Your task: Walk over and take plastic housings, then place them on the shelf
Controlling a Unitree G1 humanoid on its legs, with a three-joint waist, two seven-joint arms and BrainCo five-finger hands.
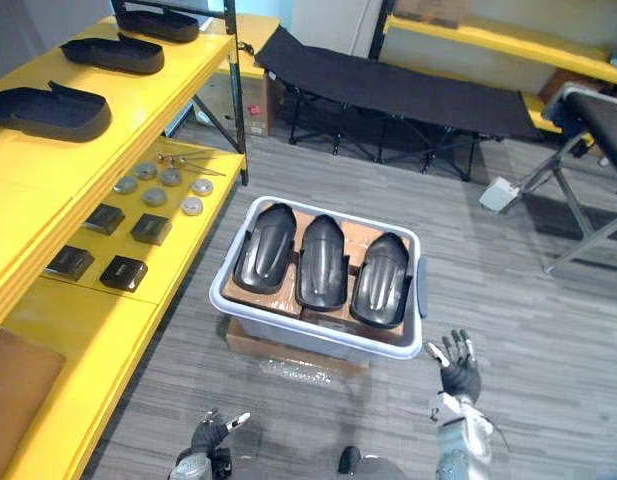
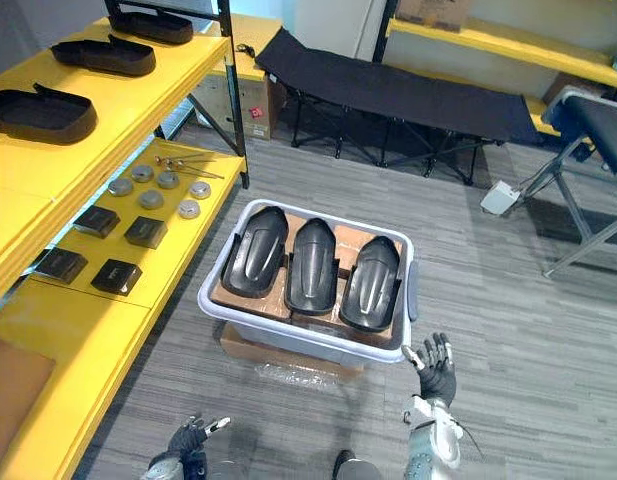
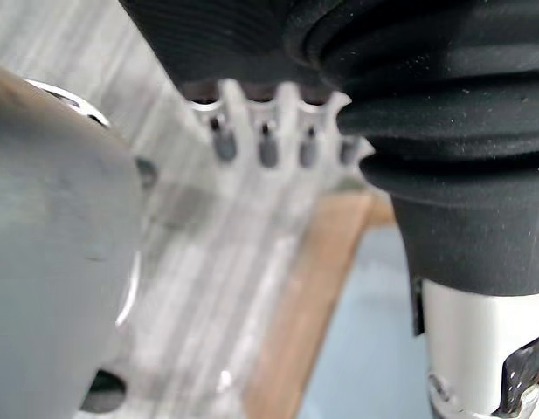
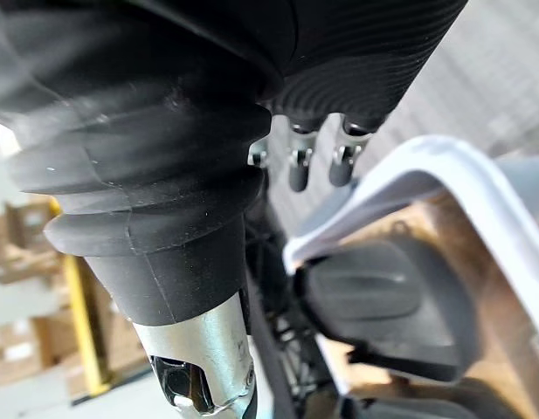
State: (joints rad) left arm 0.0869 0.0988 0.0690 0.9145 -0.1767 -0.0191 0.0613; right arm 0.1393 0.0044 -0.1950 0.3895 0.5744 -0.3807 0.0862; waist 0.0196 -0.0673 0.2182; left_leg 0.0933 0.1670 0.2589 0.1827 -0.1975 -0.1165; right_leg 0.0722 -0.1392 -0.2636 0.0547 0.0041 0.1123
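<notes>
Right hand (image 1: 458,372) hangs open with fingers spread, just beside the near right corner of the grey bin (image 1: 310,336); left hand (image 1: 208,438) sits low, fingers loose, holding nothing; 3 black housings (image 1: 321,262) lie side by side in the bin, domed side up; they look like light, stiff, smooth shells, likely slippery, so pinching across the long edges seems safest; further left, the yellow shelf (image 1: 148,95) carries 3 similar pieces
</notes>
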